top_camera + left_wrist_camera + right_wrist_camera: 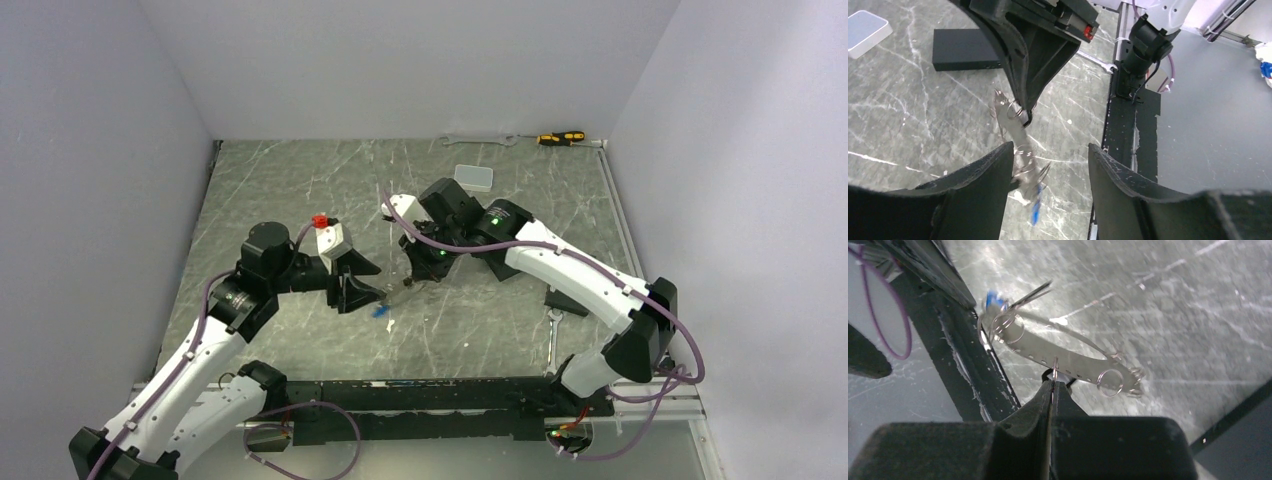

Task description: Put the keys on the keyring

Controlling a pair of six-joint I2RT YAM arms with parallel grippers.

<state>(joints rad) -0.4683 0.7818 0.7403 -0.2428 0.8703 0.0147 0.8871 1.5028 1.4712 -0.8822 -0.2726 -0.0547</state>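
At the centre of the grey marbled table point(300, 200): two grippers meeting over one keyring.
The right gripper point(1053, 382) is pinching the lower edge of the silvery keyring point(1068, 365), jaws pressed fully together. The keyring is hanging tilted, with a small split ring point(1109, 381) dangling near one end. A blue-tagged key point(1035, 210) is hanging at the other end, well above the tabletop. The left gripper point(1050, 150) is standing half-wide around that end, gripping nothing. The metal is lying close against one finger point(998, 170), contact unclear. A spanner point(480, 140) and a screwdriver point(560, 137) are lying along the back wall.
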